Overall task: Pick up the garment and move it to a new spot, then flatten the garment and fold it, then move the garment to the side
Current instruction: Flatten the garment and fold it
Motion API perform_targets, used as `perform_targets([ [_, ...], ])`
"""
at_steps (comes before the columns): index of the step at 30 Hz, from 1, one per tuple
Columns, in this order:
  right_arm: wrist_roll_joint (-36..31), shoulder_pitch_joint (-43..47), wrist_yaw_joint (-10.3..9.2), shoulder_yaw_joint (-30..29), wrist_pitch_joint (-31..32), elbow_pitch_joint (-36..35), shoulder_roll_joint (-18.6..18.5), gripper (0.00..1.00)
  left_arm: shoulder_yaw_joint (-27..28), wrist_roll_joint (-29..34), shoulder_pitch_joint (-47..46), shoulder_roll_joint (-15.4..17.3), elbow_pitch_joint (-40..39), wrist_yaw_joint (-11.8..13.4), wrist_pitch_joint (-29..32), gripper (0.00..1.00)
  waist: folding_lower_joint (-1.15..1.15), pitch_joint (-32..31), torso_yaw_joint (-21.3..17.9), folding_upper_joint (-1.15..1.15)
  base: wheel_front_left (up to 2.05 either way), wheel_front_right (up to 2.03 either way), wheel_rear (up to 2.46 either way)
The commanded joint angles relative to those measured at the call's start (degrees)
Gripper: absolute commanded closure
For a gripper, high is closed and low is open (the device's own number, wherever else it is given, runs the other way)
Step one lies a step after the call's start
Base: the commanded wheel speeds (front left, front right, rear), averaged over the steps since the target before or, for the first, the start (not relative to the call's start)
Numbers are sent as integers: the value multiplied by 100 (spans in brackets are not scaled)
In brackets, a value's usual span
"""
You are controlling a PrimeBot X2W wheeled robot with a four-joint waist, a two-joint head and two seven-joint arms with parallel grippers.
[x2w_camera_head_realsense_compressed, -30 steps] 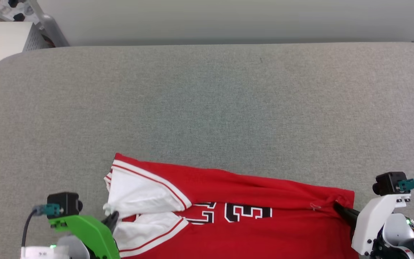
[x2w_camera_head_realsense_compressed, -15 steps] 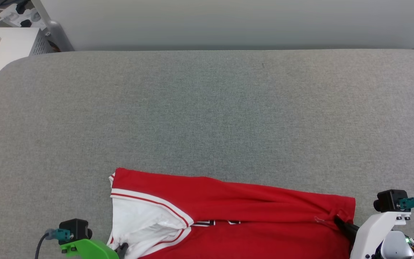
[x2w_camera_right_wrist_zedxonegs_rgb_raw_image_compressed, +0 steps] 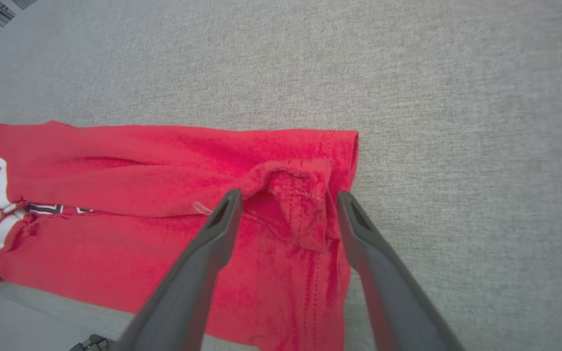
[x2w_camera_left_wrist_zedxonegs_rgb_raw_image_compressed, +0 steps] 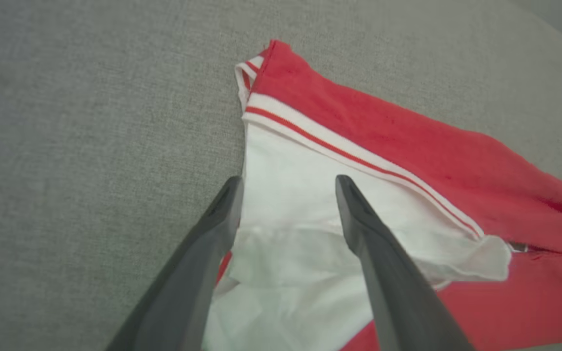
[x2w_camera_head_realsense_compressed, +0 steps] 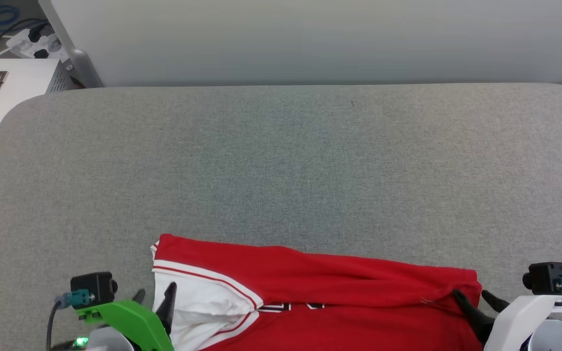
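While the garment [x2w_camera_head_realsense_compressed: 320,287] lies along the near edge of the grey padded surface [x2w_camera_head_realsense_compressed: 281,161], folded lengthwise w/ its white sleeve [x2w_camera_head_realsense_compressed: 198,297] toward the robot's left and its red hem toward the right, a gripper sits at each end. The left gripper [x2w_camera_head_realsense_compressed: 155,292] has its fingers spread wide, nothing pinched; in the wrist view one finger is at the sleeve's outer edge, the other over the white cloth. The right gripper [x2w_camera_head_realsense_compressed: 471,294] is likewise spread, fingers either side of a bunched-up hem corner [x2w_camera_right_wrist_zedxonegs_rgb_raw_image_compressed: 300,195], no grip on it. Can't tell if any tips touch the fabric. Black numerals [x2w_camera_head_realsense_compressed: 291,306] w/ white outline peek out at the fold line. A white cabinet [x2w_camera_head_realsense_compressed: 12,83] w/ dark strap handle stands beyond the surface's far-left corner.
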Motion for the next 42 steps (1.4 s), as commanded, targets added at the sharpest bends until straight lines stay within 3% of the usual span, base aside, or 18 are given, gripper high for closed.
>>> perform_targets([
  [1, -77, 74, -5, -60, 48, -172, 19, 0, 68, 176, -152, 43, -72, 78, -189, 0, 0, -37, -16, 0, 0, 0, 0],
  [6, -191, 131, -5, -375, 317, -639, 77, 0, 201, 597, -304, 10, -437, 294, -827, 0, 0, -42, -25, 0, 0, 0, 0],
  [13, -250, 63, -5, -811, 876, -717, 49, 0, 144, 1479, -646, -21, -1059, 548, -1702, 0, 0, 144, 129, 0, 0, 0, 0],
  [21, -172, -148, -5, -688, 980, -581, 50, 0, 10, 2077, -829, -125, -1467, 759, -1963, 0, 0, 540, 344, 0, 0, 0, 0],
  [34, 82, 20, -5, -278, 1276, 83, 159, 0, -28, 2300, -878, -178, -1445, 874, -2022, 0, 0, 806, 421, 0, 0, 0, 0],
  [35, 104, 16, -5, -227, 1296, 121, 163, 36, -19, 2306, -879, -179, -1448, 883, -2026, 0, 0, 807, 412, 0, 0, 0, 0],
  [36, 116, 14, -5, -192, 1308, 144, 162, 60, -15, 2309, -877, -179, -1447, 888, -2028, 0, 0, 806, 409, 0, 0, 0, 0],
  [37, 123, 7, -5, -165, 1301, 160, 159, 100, -17, 2321, -876, -166, -1432, 893, -2028, 0, 0, 803, 405, 0, 0, 0, 0],
  [42, 114, -59, -5, -105, 1212, 163, 117, 100, -26, 2322, -842, -144, -1373, 904, -2023, 0, 0, 710, 375, 0, 0, 0, 0],
])
